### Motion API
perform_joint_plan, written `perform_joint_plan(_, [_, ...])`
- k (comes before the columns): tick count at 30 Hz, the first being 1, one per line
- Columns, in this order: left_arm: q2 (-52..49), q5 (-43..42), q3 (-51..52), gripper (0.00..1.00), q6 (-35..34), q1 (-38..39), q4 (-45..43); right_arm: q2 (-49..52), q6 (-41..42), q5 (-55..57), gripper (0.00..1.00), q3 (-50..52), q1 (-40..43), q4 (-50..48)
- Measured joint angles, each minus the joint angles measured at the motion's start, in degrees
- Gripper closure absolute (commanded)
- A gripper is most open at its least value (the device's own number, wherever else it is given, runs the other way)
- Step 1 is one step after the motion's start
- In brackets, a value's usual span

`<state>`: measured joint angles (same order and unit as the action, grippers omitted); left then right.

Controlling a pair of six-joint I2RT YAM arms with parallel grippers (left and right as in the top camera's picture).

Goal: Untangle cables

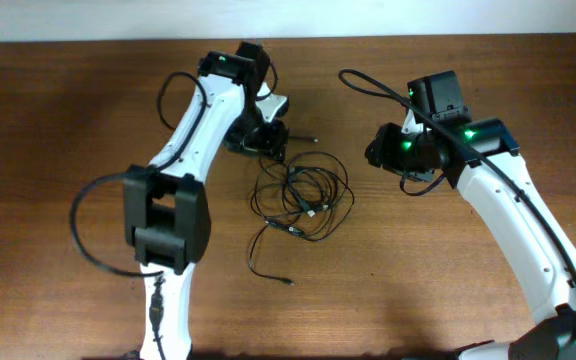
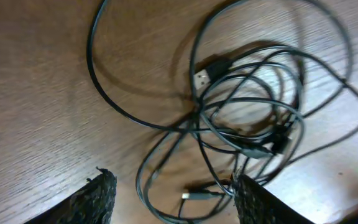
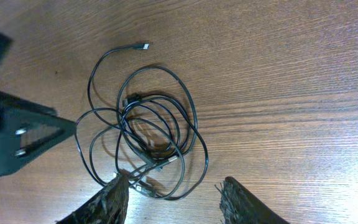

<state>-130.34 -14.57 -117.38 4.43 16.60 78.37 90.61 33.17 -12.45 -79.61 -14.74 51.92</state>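
The cables (image 1: 296, 185) are seen loosely looped in one flat tangle, thin and black, with small plugs showing. The left gripper (image 2: 173, 196) and right gripper (image 3: 173, 199) are spread apart, empty.

We have two arms. Our left arm (image 1: 193, 140) comes up from the bottom edge, bends at a black elbow (image 1: 168, 215) and reaches far forward. Then it curls back toward the middle. The left jaws point down and stand apart. Both dark fingertips (image 2: 98, 199) show, with nothing pinched between them. Our right arm (image 1: 513, 215) reaches in from the right side, with green lights on its wrist (image 1: 438, 140). The right jaws face the middle and stand apart too, with empty space between the fingertips (image 3: 114, 199).
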Motion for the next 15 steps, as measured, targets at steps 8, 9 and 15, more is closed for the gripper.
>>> perform_joint_plan(8, [-4.2, 0.1, 0.0, 0.60, -0.8, 1.7, 0.3, 0.0, -0.9, 0.0, 0.50, 0.0, 0.0, 0.1])
perform_joint_plan(9, [-4.2, 0.1, 0.0, 0.61, -0.9, 2.2, 0.2, 0.0, -0.8, 0.0, 0.50, 0.0, 0.0, 0.1])
perform_joint_plan(15, [-4.2, 0.0, -0.1, 1.00, -1.0, 2.3, 0.1, 0.0, -0.9, 0.0, 0.51, 0.0, 0.0, 0.1])
